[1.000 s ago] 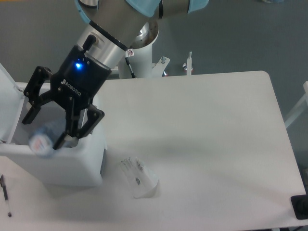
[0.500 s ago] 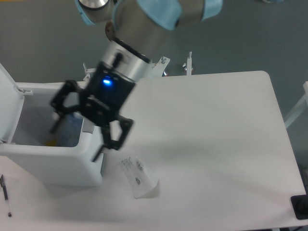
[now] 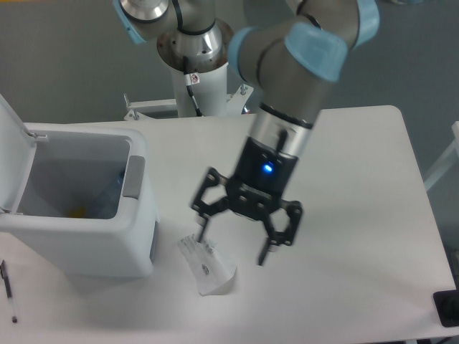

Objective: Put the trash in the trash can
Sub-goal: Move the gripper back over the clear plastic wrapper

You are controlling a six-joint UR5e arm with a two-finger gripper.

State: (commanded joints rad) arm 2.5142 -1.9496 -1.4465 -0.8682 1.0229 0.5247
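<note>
trash items number two: one clear cup (image 3: pixel 206 269) is seen lying on the table (image 3: pixel 358 215) at lower centre, and one bluish bottle (image 3: pixel 107 197) is seen inside the single white trash can (image 3: pixel 79 236) at left, lid (image 3: pixel 13 154) raised. one gripper (image 3: pixel 235 239) is held above the cup, jaws spread wide and empty. one black pen (image 3: pixel 8 290) is seen at the lower left.
</note>
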